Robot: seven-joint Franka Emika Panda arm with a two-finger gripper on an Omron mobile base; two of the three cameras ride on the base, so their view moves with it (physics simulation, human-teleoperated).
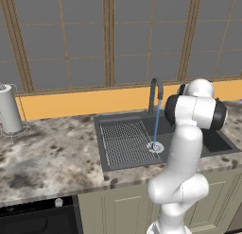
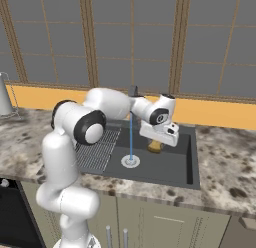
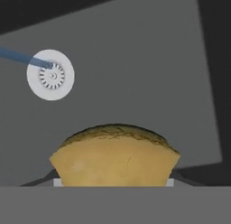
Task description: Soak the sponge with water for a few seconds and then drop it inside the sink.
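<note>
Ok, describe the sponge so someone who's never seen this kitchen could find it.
Find the dark grey sink in the speckled counter. Over its basin, right of the water, the gripper is shut on the sponge: a small mustard-yellow block, the one bright thing there.

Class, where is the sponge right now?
The sponge is pinched in the end effector above the sink basin, to the right of the water stream and the drain in the right base view.

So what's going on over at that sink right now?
Gripper shut on sponge, over sink. Water running beside it, onto drain. Nothing in the way.
</note>
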